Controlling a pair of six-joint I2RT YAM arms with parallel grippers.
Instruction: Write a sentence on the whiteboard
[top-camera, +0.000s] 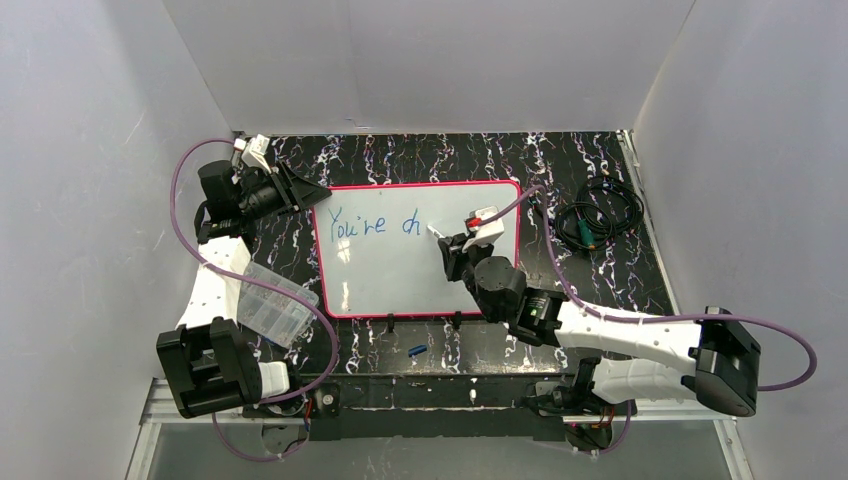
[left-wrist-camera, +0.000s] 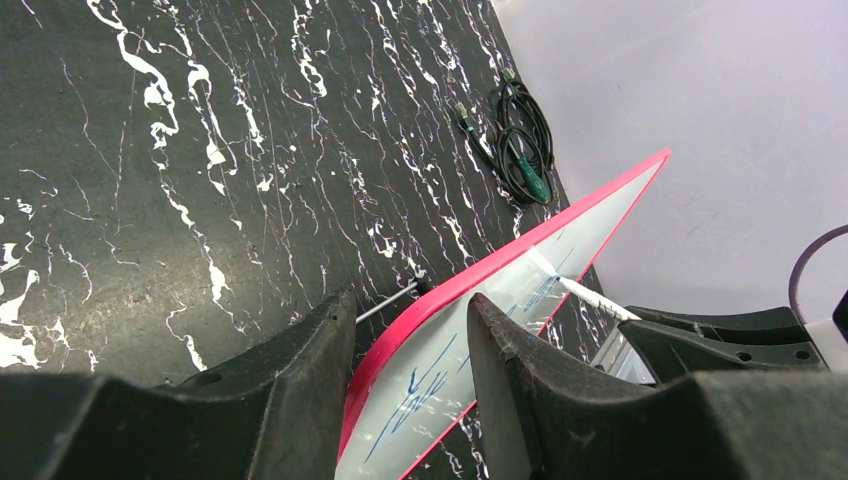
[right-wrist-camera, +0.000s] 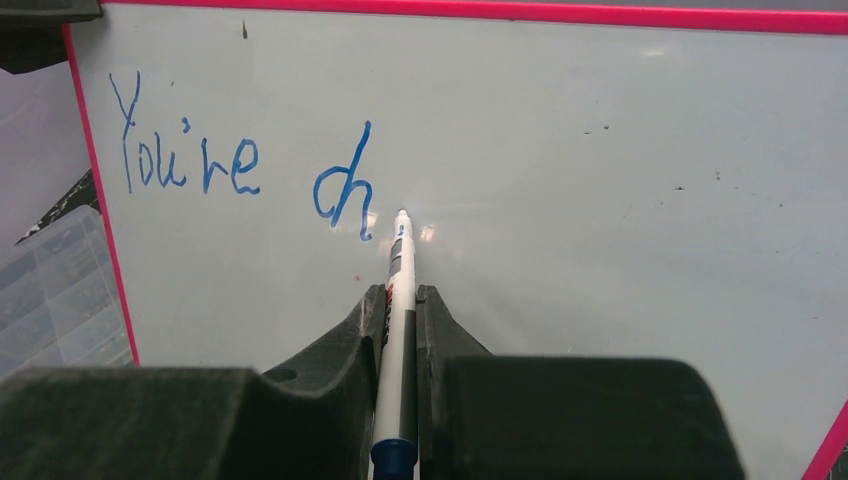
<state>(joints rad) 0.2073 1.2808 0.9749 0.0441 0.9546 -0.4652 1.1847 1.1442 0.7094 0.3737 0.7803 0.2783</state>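
Sentence (right-wrist-camera: 338, 200) on whiteboard (right-wrist-camera: 600, 200) stops at "ch", just left of marker (right-wrist-camera: 401, 250) pinched by right pincer (right-wrist-camera: 401, 296).

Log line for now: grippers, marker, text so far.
left gripper: straddling whiteboard corner, grip unclear | right gripper: shut on marker, tip just after "ch" | sentence: "You're ch", unfinished

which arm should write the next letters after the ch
Right. The right hand grips the marker, tip at the whiteboard just after the "ch" of the sentence. The left hand only straddles the board's corner, holding no pen.
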